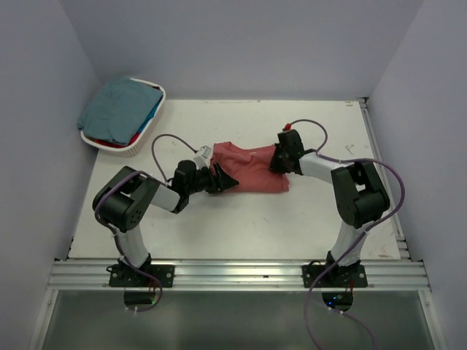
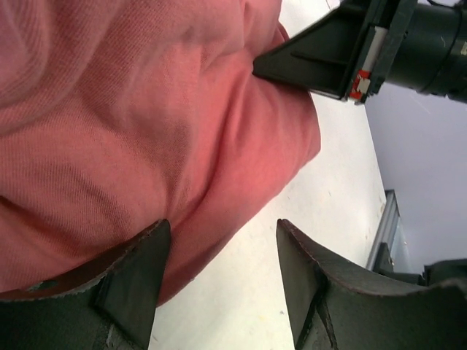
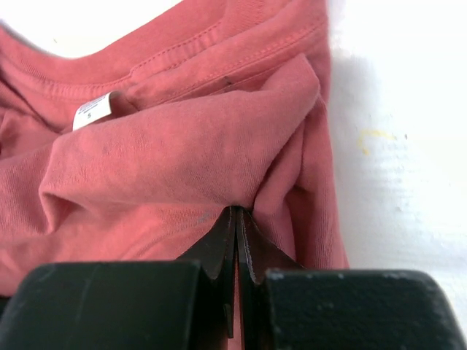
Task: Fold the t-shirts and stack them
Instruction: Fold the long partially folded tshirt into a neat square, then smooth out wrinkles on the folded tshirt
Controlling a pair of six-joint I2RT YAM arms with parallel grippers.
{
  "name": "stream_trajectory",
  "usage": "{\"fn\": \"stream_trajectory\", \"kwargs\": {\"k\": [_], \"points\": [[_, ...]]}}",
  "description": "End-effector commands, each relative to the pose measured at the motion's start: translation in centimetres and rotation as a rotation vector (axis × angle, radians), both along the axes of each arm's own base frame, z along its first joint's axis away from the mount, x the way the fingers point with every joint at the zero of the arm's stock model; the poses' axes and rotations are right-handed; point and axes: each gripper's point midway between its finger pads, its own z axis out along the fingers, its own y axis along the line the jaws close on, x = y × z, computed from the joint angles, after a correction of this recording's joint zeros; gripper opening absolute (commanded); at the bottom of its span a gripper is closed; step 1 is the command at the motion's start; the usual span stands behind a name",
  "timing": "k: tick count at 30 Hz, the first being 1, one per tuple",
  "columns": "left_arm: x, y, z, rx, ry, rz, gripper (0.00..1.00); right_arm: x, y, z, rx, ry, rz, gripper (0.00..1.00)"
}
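A brick-red t-shirt (image 1: 252,171) lies bunched in the middle of the white table. My right gripper (image 1: 281,162) is shut on a fold of its right end. In the right wrist view the closed tips (image 3: 237,213) pinch the red cloth (image 3: 160,160) below the collar and its white label (image 3: 95,111). My left gripper (image 1: 221,180) stands open at the shirt's left end. In the left wrist view the shirt's edge (image 2: 131,109) rests by the left finger (image 2: 139,273), with bare table between the jaws (image 2: 222,237). A teal t-shirt (image 1: 117,109) lies in the basket over bits of blue (image 1: 150,120) and red (image 1: 136,138).
The white oval basket (image 1: 122,149) stands at the table's far left corner. Grey walls close in the left, back and right sides. A metal rail (image 1: 383,168) runs along the right edge. Bare table (image 1: 233,226) lies between the shirt and the arm bases.
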Motion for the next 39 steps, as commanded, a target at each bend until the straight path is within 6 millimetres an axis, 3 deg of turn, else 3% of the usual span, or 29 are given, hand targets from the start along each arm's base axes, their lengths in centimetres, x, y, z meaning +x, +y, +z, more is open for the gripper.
{"fn": "stream_trajectory", "kwargs": {"k": [1, 7, 10, 11, 13, 14, 16, 17, 20, 25, 29, 34, 39], "points": [[-5.3, 1.9, -5.6, 0.101, 0.244, 0.035, 0.65, -2.6, -4.1, -2.0, -0.155, 0.072, -0.042, 0.00], [-9.9, 1.1, -4.1, 0.107, 0.259, 0.000, 0.62, -5.5, -4.7, -1.5, -0.140, 0.081, -0.024, 0.00], [-10.3, 0.7, -1.2, 0.097, 0.163, 0.017, 0.63, -6.5, -4.5, 0.2, -0.103, 0.037, 0.006, 0.00], [-9.8, 0.3, 0.9, 0.074, 0.100, 0.031, 0.63, -6.7, -4.3, 0.7, -0.096, 0.024, 0.016, 0.00], [-9.2, 0.1, 2.7, 0.075, 0.045, 0.030, 0.64, -6.8, -3.9, 2.9, -0.068, -0.028, 0.038, 0.00], [-8.1, -0.4, 5.1, 0.053, -0.013, 0.038, 0.64, -6.8, -3.7, 3.8, -0.061, -0.053, 0.050, 0.00], [-7.3, -0.7, 6.6, 0.071, -0.065, 0.032, 0.65, -6.8, -3.3, 6.0, -0.032, -0.100, 0.067, 0.00], [-6.4, -1.4, 8.3, 0.058, -0.106, 0.029, 0.66, -6.6, -3.1, 6.8, -0.025, -0.119, 0.075, 0.00], [-4.5, -2.7, 9.4, 0.091, -0.149, 0.004, 0.68, -6.7, -2.6, 7.9, -0.004, -0.132, 0.092, 0.00], [-1.9, -5.9, 8.8, 0.105, -0.179, -0.081, 0.67, -7.2, -1.4, 7.3, 0.058, -0.094, 0.118, 0.00], [-0.6, -6.7, 7.5, 0.116, -0.149, -0.100, 0.65, -8.5, -0.2, 6.2, 0.110, -0.054, 0.135, 0.00], [0.8, -5.2, 6.7, 0.151, -0.140, -0.055, 0.65, -9.8, 0.7, 5.2, 0.116, -0.026, 0.151, 0.00], [2.6, -2.7, 4.8, 0.192, -0.117, 0.010, 0.64, -10.2, 0.3, 4.2, 0.085, -0.004, 0.140, 0.00]]}}
